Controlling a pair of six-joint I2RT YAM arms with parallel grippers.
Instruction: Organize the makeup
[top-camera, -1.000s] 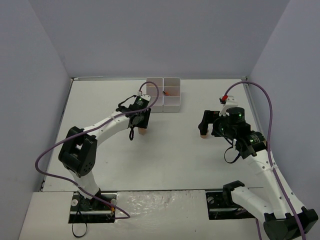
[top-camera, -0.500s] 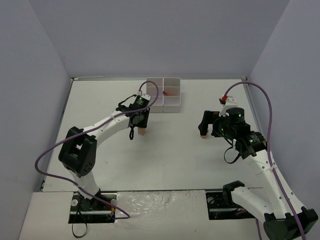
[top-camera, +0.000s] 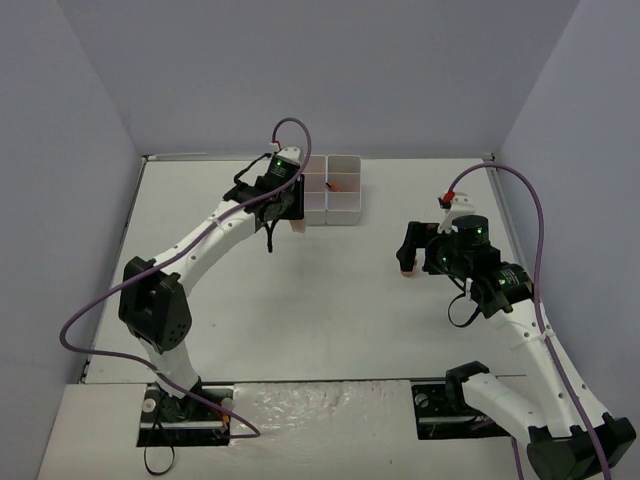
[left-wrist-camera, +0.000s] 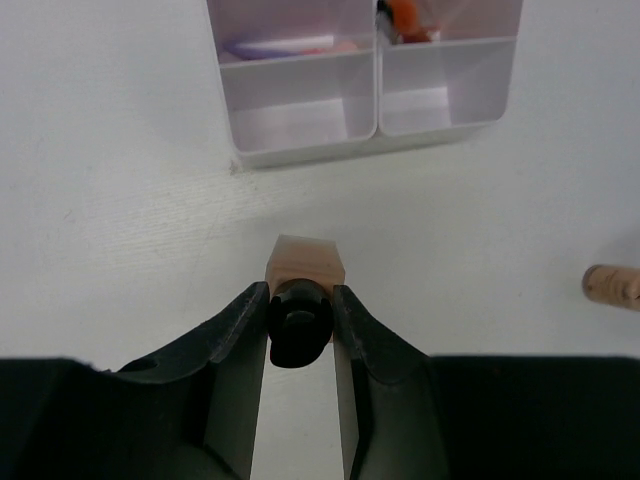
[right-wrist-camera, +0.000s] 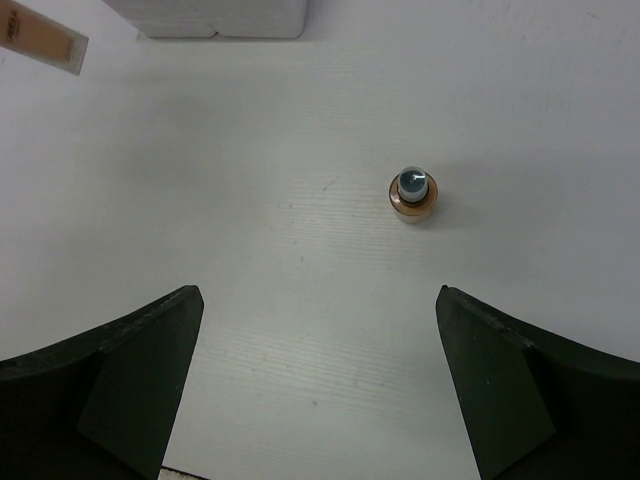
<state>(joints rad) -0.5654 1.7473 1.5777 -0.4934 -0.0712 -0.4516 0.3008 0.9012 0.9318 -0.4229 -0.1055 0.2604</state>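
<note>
Two robot arms work at one white table (top-camera: 330, 310) carrying one white box (left-wrist-camera: 310, 150) of six compartments. The left gripper (left-wrist-camera: 300, 292) is clamped on the black cap of a tan bottle (left-wrist-camera: 305, 260), held just short of the box's near wall and outside every compartment. The right gripper (right-wrist-camera: 317, 300) hangs with its jaws spread wide, gripping nothing, over a second tan bottle (right-wrist-camera: 412, 194) that stands upright on the table, well apart from the box. In the two middle compartments lie pink sticks (left-wrist-camera: 285, 46) and an orange-red piece (left-wrist-camera: 402, 12); how many there are cannot be told.
</note>
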